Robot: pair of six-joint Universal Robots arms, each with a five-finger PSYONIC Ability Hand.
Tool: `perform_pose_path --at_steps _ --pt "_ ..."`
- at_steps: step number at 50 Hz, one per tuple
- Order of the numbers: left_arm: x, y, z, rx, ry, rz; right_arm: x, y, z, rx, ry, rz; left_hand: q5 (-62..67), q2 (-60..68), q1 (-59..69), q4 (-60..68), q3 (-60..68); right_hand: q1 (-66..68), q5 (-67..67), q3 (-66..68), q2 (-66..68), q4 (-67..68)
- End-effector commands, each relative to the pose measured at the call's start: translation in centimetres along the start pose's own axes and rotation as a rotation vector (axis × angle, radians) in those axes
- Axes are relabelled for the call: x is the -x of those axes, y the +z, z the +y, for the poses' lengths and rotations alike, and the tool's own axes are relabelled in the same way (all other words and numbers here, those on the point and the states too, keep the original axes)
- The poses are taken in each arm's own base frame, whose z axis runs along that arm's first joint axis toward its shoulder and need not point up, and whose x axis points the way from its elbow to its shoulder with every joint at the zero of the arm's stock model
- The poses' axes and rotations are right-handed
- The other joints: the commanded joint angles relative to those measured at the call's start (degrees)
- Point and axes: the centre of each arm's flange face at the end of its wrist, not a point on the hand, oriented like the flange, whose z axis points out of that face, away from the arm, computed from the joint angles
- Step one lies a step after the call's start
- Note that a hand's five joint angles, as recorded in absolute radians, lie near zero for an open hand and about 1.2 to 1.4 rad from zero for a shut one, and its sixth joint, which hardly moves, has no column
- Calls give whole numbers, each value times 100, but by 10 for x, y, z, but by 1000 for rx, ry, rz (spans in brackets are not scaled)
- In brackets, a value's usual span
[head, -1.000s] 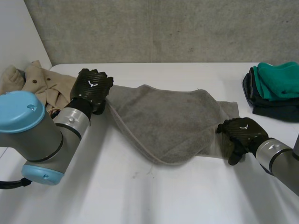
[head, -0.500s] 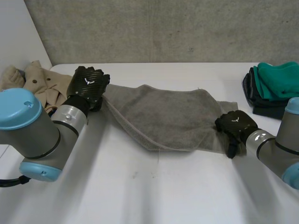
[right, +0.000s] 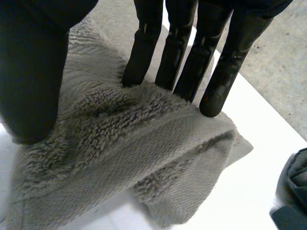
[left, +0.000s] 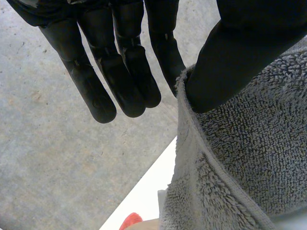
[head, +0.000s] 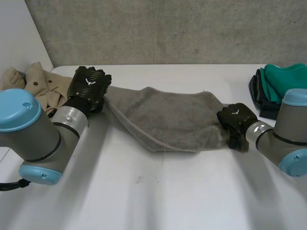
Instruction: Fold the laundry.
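- The left hand (head: 90, 86) pinches the left end of the grey towel (head: 168, 120) between thumb and straight fingers; the right hand (head: 233, 120) is still closing on the right end.
- Over the last second the right hand has carried its corner rearward, so the towel is narrower; the lengthwise fold looks nearly closed.
- The towel lies mid-table (head: 144, 191), its long axis running from hand to hand.

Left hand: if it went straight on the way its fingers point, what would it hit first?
Nothing close. The left hand, pinching the grey towel, points its fingers past the far edge of the table; the concrete wall looks like the first thing ahead, though depth is unclear.
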Motion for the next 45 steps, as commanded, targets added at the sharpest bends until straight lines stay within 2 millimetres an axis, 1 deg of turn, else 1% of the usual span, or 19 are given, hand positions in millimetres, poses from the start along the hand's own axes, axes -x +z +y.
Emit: perform_pose_path --at_steps 1,6,9,13,19,20,23,27,28,31,32,35,36,38,39,41,42,43,45 --pt "1 1 -2 -5 1 -3 1 3 3 15 8 -10 1390 1132 1365 1131 1160 -153 2402 -1036 -1039 -1054" --pt "1 1 -1 -3 0 -2 1 4 3 20 14 -15 1390 1132 1365 1131 1160 -743 1812 -1626 -1629 -1644" --pt "0 1 0 -1 0 -1 1 3 3 22 26 -15 1390 1132 1365 1131 1160 -510 2046 -1392 -1395 -1410" --pt "1 1 -1 -3 0 -2 -1 4 3 18 33 -12 1390 1132 1365 1131 1160 516 3071 -367 -369 -385" --pt "1 1 -1 -4 0 -2 0 11 10 27 37 -15 1390 1132 1365 1131 1160 1961 4517 1079 1076 1061" --pt "1 1 -1 -4 0 -2 -1 14 10 25 36 -10 1390 1132 1365 1131 1160 2864 5419 1981 1978 1963" --pt "0 1 -1 -3 0 -2 -3 16 9 21 31 0 1390 1132 1365 1131 1160 3035 5590 2152 2150 2134" --pt "1 0 -1 7 1 0 -12 15 0 1 27 28 1390 1132 1365 1131 1160 3035 5590 2152 2150 2134" --pt "1 -2 -1 17 1 6 -18 11 -10 -20 16 46 1390 1132 1365 1131 1160 3035 5590 2152 2150 2134" --pt "3 -7 -6 34 0 13 -30 -2 -29 -33 0 76 1390 1132 1365 1131 1160 3035 5590 2152 2150 2134" --pt "4 -11 -7 56 -1 21 -36 -14 -42 -25 -7 84 1390 1132 1365 1131 1160 3035 5590 2152 2150 2134" --pt "5 -20 -7 96 -5 40 -40 -35 -59 16 -12 65 1390 1132 1365 1131 1160 3035 5590 2152 2150 2134" --pt "5 -27 -8 130 -7 55 -45 -50 -65 57 -13 50 1390 1132 1365 1131 1160 3035 5590 2152 2150 2134" --pt "5 -38 -6 176 -4 78 -53 -65 -68 107 -10 42 1390 1132 1365 1131 1160 3035 5590 2152 2150 2134" --pt "5 -49 -5 224 -1 98 -61 -81 -67 165 -16 35 1390 1132 1365 1131 1160 3035 5590 2152 2150 2134" --pt "5 -60 -3 275 8 120 -67 -97 -66 223 -23 22 1390 1132 1365 1131 1160 3035 5590 2152 2150 2134" --pt "5 -66 -1 302 17 132 -68 -105 -64 257 -26 10 1390 1132 1365 1131 1160 3035 5590 2152 2150 2134" --pt "4 -79 1 356 38 161 -68 -117 -58 323 -33 -23 1390 1132 1365 1131 1160 3035 5590 2152 2150 2134" --pt "2 -92 5 415 64 195 -64 -128 -51 382 -40 -65 1390 1132 1365 1131 1160 3035 5590 2152 2150 2134"
